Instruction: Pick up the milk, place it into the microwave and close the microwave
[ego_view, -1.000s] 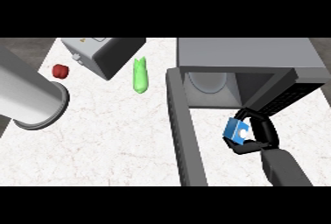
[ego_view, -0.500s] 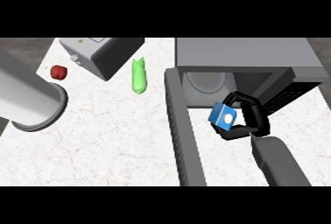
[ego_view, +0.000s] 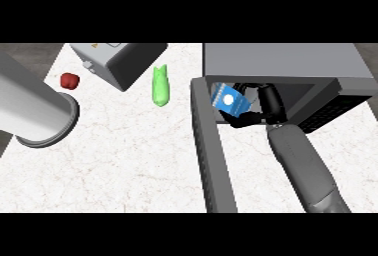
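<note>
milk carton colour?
Blue with a white round mark, seen in the head view: the milk, held by the right hand at the microwave opening.

White marbled counter (ego_view: 133, 165) carries microwave (ego_view: 284, 62) upper right, door (ego_view: 212, 150) open, green vegetable (ego_view: 160, 86) top centre, toaster (ego_view: 118, 60) and red pepper (ego_view: 69, 80) upper left.

Microwave (ego_view: 284, 62) at the counter's (ego_view: 125, 165) far right edge, door (ego_view: 210, 150) swung open toward the near edge. Milk (ego_view: 230, 101) inside the cavity, held in the right hand (ego_view: 267, 107). Cucumber (ego_view: 160, 86) just left of the door. Toaster (ego_view: 118, 60) at the far edge; pepper (ego_view: 69, 80) near the far left corner.
</note>
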